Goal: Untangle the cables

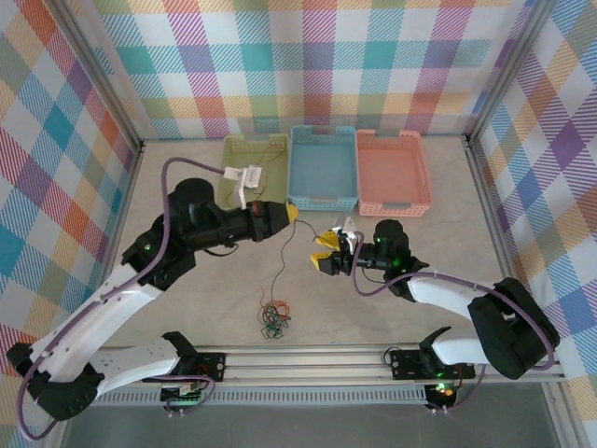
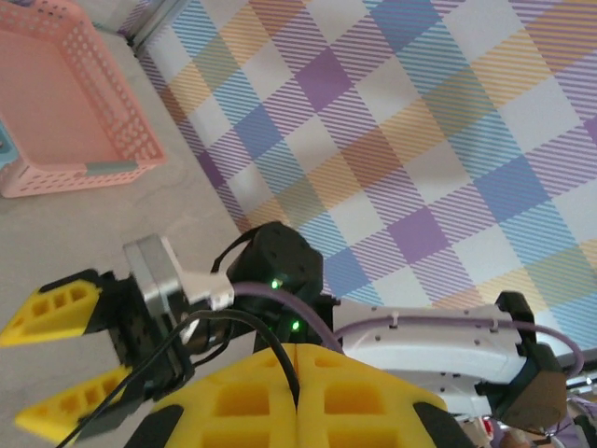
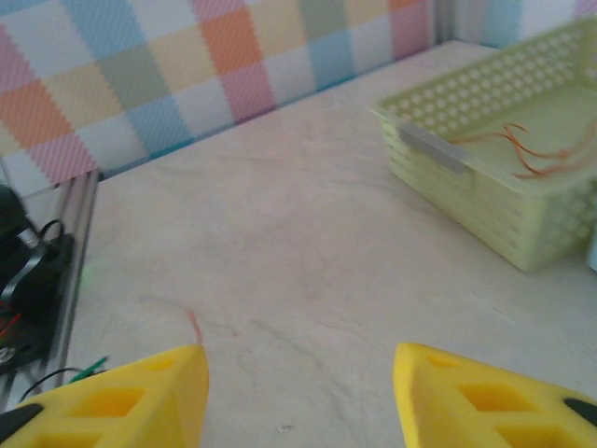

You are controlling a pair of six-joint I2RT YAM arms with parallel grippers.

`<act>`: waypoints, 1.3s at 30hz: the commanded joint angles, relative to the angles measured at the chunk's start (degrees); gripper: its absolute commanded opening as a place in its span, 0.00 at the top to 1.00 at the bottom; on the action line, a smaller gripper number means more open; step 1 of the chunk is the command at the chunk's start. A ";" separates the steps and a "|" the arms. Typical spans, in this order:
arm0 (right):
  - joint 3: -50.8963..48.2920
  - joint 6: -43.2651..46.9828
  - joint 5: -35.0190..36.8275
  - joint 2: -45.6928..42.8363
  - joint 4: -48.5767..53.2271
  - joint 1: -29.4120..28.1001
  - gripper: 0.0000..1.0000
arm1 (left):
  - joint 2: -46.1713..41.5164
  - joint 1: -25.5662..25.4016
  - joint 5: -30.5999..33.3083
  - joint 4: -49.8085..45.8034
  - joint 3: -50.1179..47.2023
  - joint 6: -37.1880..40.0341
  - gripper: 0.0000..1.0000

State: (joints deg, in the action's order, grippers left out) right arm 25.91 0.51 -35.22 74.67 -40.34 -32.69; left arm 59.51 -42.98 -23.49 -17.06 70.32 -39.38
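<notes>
A small tangle of thin red, orange, green and black cables (image 1: 273, 322) lies on the table near the front rail. One thin black cable (image 2: 271, 342) rises from it to my left gripper (image 1: 291, 213), which is shut on it; the left wrist view shows it pinched between the closed yellow fingers (image 2: 354, 401). Just to the right, my right gripper (image 1: 327, 252) is open and holds nothing. It hangs above bare table, with a red cable end (image 3: 194, 325) by its left finger (image 3: 140, 397).
Three baskets stand at the back: a green basket (image 1: 268, 142) holding orange wires (image 3: 541, 154), a blue basket (image 1: 323, 201) and a pink basket (image 1: 393, 207). Plaid walls close in the table. The right arm's body (image 2: 280, 271) is close in front of my left gripper.
</notes>
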 commanded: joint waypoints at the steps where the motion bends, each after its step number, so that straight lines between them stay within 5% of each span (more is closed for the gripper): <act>1: -0.60 4.03 -2.00 0.98 -5.21 -0.93 0.42 | 3.23 -1.45 -2.00 5.28 5.41 -2.69 1.00; 11: -2.03 4.41 -2.15 2.91 -11.49 -1.84 0.34 | 13.33 -4.93 -3.60 1.87 19.34 -0.69 1.00; 22: 0.92 4.65 1.95 3.58 -4.44 -2.21 0.35 | 18.09 -8.43 -3.26 0.29 24.64 0.09 1.00; 39: 7.14 3.68 13.78 6.00 9.83 -2.07 0.62 | 21.92 -10.52 -5.08 -1.21 32.18 -0.42 1.00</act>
State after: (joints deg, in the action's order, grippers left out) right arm 31.53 3.92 -23.00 80.09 -32.99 -34.54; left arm 81.17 -52.51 -27.11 -18.11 100.86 -40.07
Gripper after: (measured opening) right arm 0.386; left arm 0.058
